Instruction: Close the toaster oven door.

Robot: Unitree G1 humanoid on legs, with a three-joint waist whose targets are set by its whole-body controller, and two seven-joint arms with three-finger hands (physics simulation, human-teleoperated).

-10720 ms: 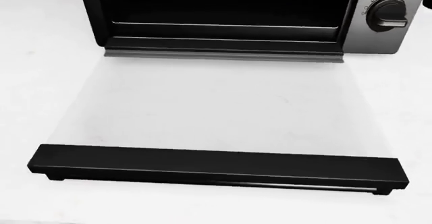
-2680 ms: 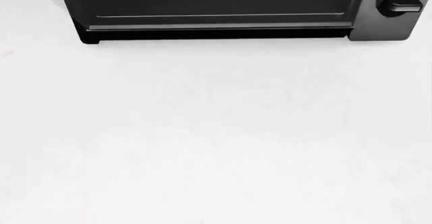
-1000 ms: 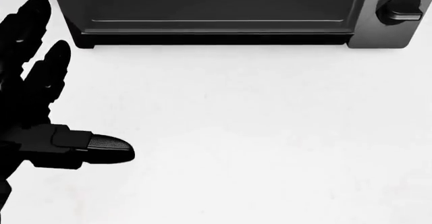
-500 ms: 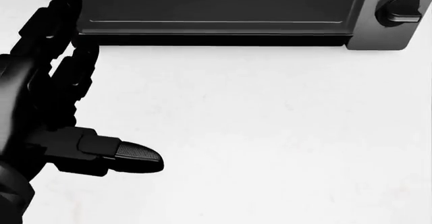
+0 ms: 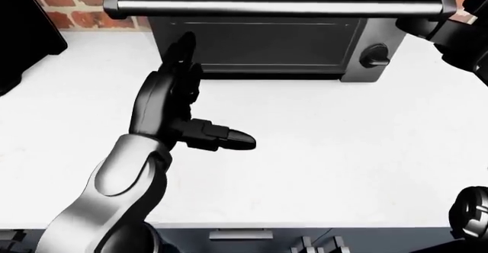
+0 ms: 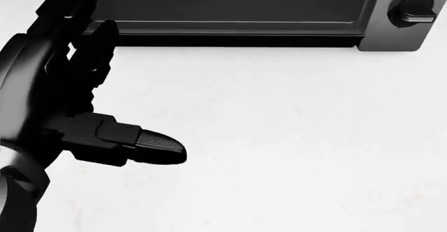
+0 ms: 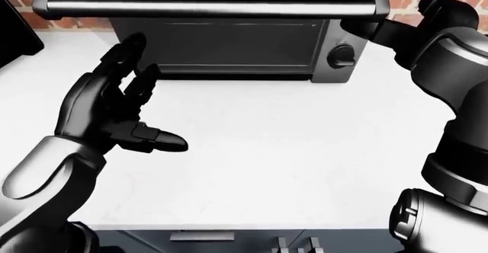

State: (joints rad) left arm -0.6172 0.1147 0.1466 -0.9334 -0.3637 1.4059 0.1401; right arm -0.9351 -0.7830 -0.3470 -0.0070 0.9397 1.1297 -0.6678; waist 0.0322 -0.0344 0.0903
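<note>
In the left-eye view, the toaster oven (image 5: 263, 41) stands at the top of the white counter (image 5: 343, 161), its door (image 5: 256, 44) tilted out from the body and the handle bar (image 5: 274, 7) running across the top. The left hand (image 5: 179, 101) hovers before the door's left part, 2 fingers spread upward and the thumb jutting right, gripping nothing.

In the head view, that hand fills the left side, fingertips overlapping the door's lower left corner; contact cannot be told. The knob (image 6: 413, 7) sits at top right.

In the right-eye view, the right hand (image 7: 427, 18) is by the handle's right end; whether its fingers are apart or closed cannot be told.

The door looks partly open. A careless brush against the handle could drag it further open.
</note>
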